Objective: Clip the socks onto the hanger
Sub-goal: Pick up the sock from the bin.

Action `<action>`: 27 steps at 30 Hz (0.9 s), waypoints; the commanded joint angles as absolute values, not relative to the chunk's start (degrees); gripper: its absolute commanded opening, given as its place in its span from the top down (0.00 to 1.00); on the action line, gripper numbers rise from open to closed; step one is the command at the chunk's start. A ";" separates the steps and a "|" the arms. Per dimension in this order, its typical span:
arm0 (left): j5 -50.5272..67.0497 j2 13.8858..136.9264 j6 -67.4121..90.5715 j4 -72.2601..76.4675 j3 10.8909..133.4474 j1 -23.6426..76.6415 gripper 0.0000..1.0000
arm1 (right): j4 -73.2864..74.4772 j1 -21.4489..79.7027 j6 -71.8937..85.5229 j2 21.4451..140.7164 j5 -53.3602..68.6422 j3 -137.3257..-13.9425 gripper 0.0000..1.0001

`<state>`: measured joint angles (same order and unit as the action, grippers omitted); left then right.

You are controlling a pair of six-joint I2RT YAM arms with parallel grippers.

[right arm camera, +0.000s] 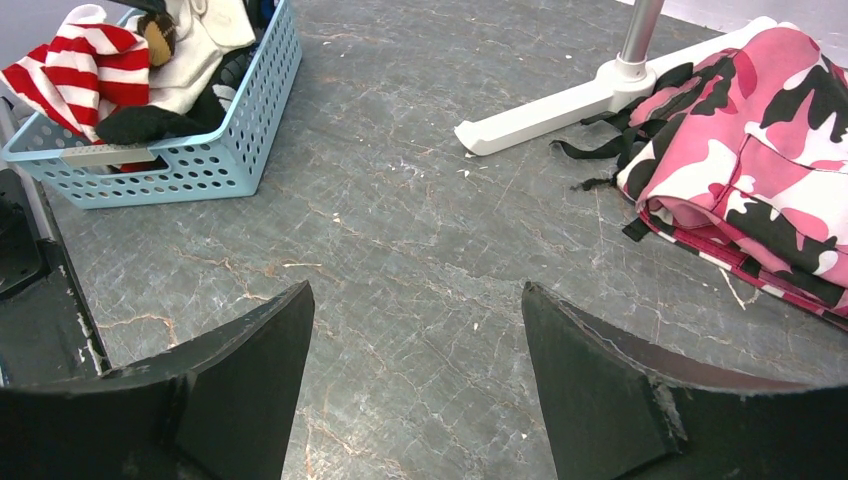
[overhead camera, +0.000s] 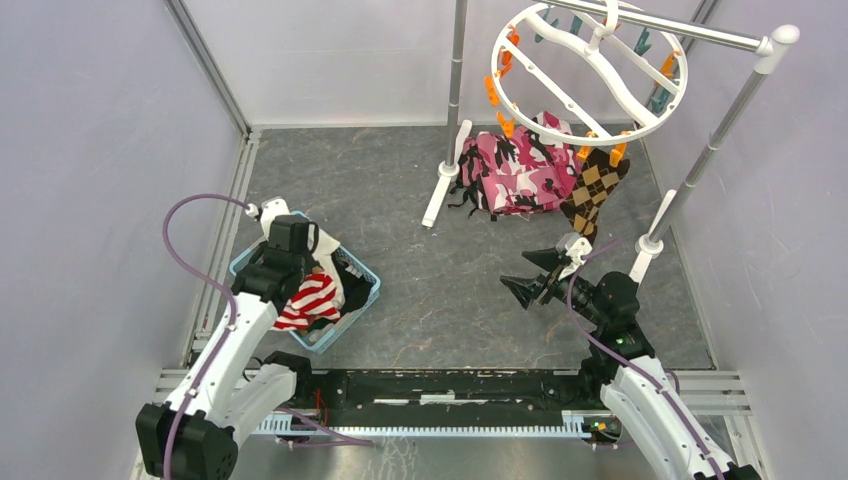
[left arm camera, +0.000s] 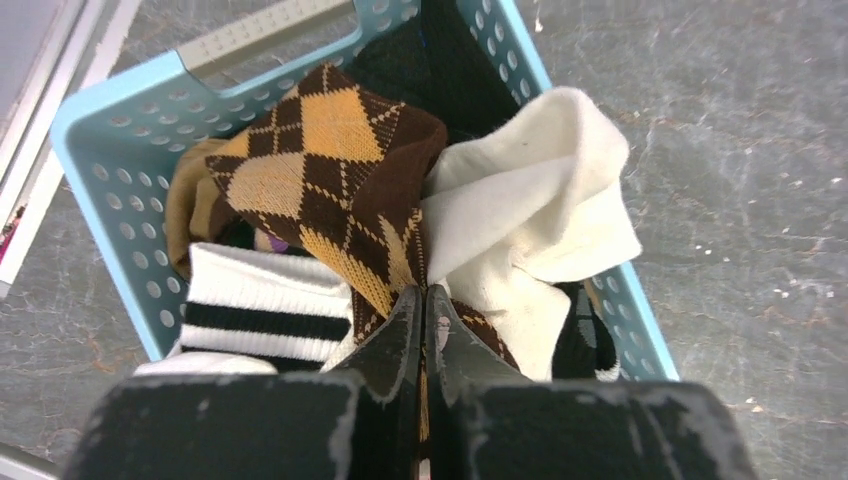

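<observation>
Grey surface (overhead camera: 440, 290) under all. Hanger (overhead camera: 497, 55) up on rail (overhead camera: 710, 34), far right; hung argyle sock (overhead camera: 595, 185) dangles from orange clip at its near rim. Camo cloth (overhead camera: 520, 170) heaped below. Blue basket (left arm camera: 110, 190) by your left arm, other socks piled inside (red-striped sock (overhead camera: 310, 300) draped on top). Your left tool (left arm camera: 425, 300): fingers together, pinching basket argyle sock (left arm camera: 330, 160). Your right tool (right arm camera: 415, 290): jaws wide apart, above bare surface.
</observation>
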<state>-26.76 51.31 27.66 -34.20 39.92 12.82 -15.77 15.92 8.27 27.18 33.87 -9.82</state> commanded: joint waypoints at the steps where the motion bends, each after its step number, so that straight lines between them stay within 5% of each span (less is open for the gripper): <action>1: -29.61 47.30 27.88 -36.41 44.94 12.48 0.98 | -17.64 16.12 7.85 27.20 34.31 -10.09 0.18; 15: -33.52 43.33 24.76 -35.51 49.64 12.51 0.98 | -17.92 16.19 7.91 27.72 34.70 -10.28 0.18; 27: -25.83 48.12 27.25 -37.85 47.78 12.50 0.84 | -17.87 16.13 8.06 27.33 34.92 -10.02 0.18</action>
<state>-27.00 47.27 26.55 -37.58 48.23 12.82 -15.79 15.92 8.29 27.81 34.04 -9.82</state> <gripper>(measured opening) 0.138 0.821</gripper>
